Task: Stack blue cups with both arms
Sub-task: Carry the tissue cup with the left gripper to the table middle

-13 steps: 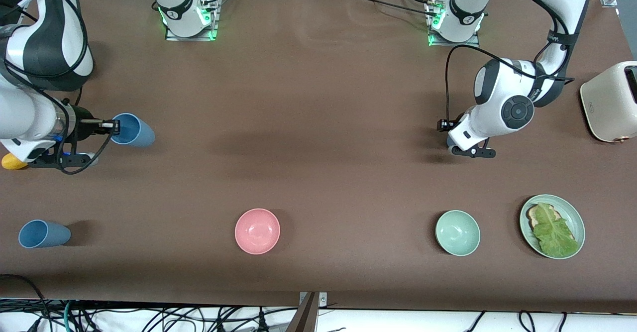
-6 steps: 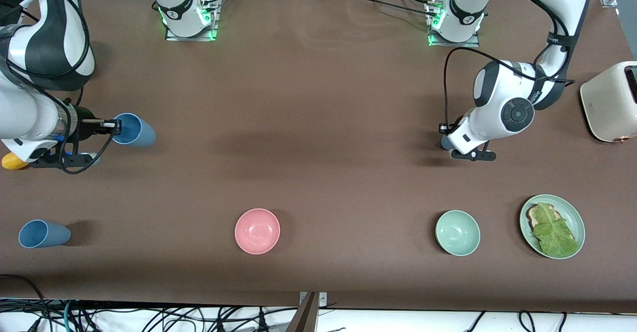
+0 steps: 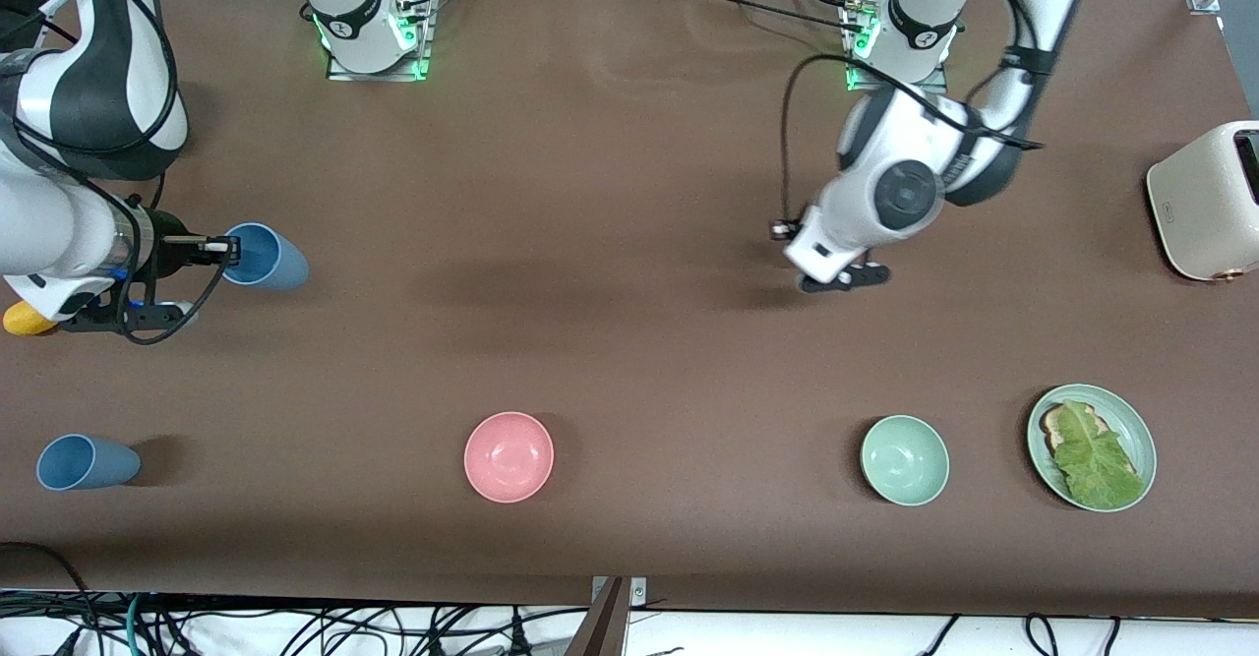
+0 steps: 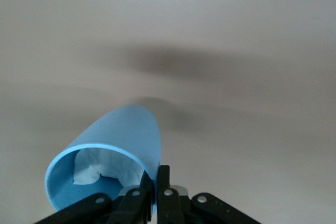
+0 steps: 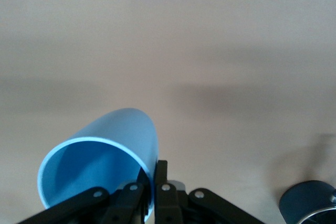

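My right gripper [image 3: 228, 248] is shut on the rim of a blue cup [image 3: 268, 258] at the right arm's end of the table. The right wrist view shows its fingers [image 5: 164, 174] pinching that cup's [image 5: 105, 145] wall. My left gripper [image 3: 836, 280] is over bare table toward the left arm's end. In the front view its load is hidden under the wrist. The left wrist view shows it [image 4: 156, 174] shut on the rim of a bright blue cup [image 4: 123, 135] with white crumpled paper inside. A greyer blue cup [image 3: 87, 462] stands alone, nearer the front camera than the right gripper.
A pink bowl [image 3: 509, 456], a green bowl [image 3: 904, 459] and a green plate [image 3: 1141, 435] with toast and lettuce sit along the front. A cream toaster [image 3: 1205, 199] is at the left arm's end. A yellow object [image 3: 22, 320] and a dark round thing [image 5: 308, 203] lie by the right wrist.
My left arm has swung toward the middle of the table, carrying its cup. My right arm and its cup have not moved.
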`<state>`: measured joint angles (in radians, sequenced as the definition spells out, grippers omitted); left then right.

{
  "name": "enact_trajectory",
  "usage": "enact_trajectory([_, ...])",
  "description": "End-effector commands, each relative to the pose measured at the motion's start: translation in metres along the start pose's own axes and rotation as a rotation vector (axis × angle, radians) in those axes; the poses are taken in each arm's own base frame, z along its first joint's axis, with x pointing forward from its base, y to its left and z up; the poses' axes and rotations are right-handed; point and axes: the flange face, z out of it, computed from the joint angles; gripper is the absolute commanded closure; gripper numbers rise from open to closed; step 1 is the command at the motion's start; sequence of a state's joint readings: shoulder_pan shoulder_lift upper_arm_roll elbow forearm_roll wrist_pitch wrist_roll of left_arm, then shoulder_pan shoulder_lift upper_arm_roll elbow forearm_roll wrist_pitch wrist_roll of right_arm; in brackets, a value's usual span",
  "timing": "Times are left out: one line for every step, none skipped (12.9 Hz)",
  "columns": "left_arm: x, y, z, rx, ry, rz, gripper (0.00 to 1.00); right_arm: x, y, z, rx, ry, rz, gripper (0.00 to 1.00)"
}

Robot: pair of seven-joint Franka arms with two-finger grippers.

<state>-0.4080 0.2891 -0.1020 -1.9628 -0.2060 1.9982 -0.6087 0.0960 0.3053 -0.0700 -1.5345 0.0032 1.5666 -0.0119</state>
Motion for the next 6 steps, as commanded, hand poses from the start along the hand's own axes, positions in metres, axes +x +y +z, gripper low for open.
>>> enact_trajectory([-0.031,0.079,0.003,0.002,0.002,-0.092,1.00,-0.001,-0.001,-0.006,0.000,-0.004,0.004,1.00])
enact_trajectory([-0.045,0.106,0.003,0.002,0.020,-0.105,1.00,-0.001,-0.001,-0.006,0.000,-0.004,0.004,1.00])
enact_trajectory([-0.051,0.128,-0.003,-0.017,0.037,-0.124,1.00,-0.001,-0.001,-0.006,0.000,-0.004,0.003,1.00])
enact_trajectory([-0.052,0.145,-0.002,-0.024,0.056,-0.130,1.00,-0.001,-0.001,-0.006,0.000,-0.004,0.001,1.00])
enact_trajectory([-0.051,0.163,0.005,-0.019,0.071,-0.123,1.00,-0.001,-0.001,-0.006,0.000,-0.004,0.001,1.00])
enact_trajectory([-0.044,0.167,0.008,-0.005,0.093,-0.126,1.00,-0.001,-0.001,-0.006,0.000,-0.004,-0.001,1.00])
